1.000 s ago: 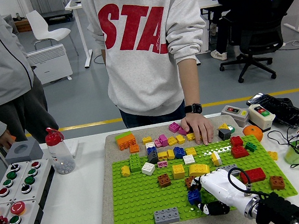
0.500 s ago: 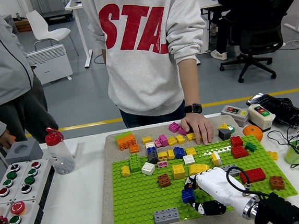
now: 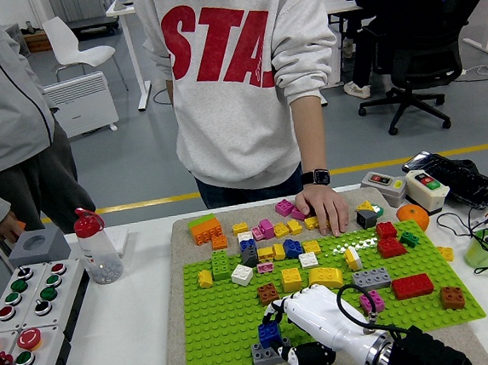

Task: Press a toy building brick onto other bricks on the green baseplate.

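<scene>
A: The blue brick (image 3: 269, 333) — where is it?
B: In the right hand (image 3: 312, 322), fingers curled round it, at the near edge of the green baseplate (image 3: 222, 321), right over the grey brick (image 3: 270, 353); whether they touch, I cannot tell.
A: And the person?
B: A hand (image 3: 323, 207) rests on the far edge, by loose yellow bricks (image 3: 294, 226).

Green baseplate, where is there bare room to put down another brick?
On the green baseplate, the near-left corner is bare, left of the grey brick and below the white brick. The strip right of the red brick is thin. The far edge by the person's hand is crowded.
</scene>
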You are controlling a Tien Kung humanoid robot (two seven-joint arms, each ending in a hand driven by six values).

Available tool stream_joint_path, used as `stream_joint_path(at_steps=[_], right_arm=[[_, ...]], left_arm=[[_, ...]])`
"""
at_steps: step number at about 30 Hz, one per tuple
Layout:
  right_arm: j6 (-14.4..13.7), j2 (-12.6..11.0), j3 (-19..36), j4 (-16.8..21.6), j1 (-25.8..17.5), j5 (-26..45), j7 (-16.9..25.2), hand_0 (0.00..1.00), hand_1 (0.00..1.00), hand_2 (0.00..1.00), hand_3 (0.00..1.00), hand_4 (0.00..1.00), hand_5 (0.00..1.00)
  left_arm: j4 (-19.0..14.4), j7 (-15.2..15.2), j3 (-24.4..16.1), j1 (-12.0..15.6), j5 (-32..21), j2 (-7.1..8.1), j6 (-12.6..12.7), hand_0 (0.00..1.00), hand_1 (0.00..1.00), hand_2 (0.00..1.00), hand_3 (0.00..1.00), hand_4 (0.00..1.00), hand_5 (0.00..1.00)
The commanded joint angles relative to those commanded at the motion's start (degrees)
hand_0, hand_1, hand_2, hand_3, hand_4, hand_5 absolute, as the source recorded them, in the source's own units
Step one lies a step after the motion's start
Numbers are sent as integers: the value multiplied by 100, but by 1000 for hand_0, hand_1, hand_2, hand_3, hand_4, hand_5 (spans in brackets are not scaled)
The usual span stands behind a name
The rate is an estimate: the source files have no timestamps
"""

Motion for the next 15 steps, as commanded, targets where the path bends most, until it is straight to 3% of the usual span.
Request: stream_joint_path(at_steps=[7,15], right_arm=[[-1,193,-133,-153,112,14,-2,473,524,537,587,537,217],[-11,233,-169,-263,133,27,3,474,525,537,588,537,217]], left_arm=[[0,-4,11,-26,-15,6,-1,659,684,679,581,292,998],[0,-7,9,-41,-22,10,-1,659,684,679,581,292,998]])
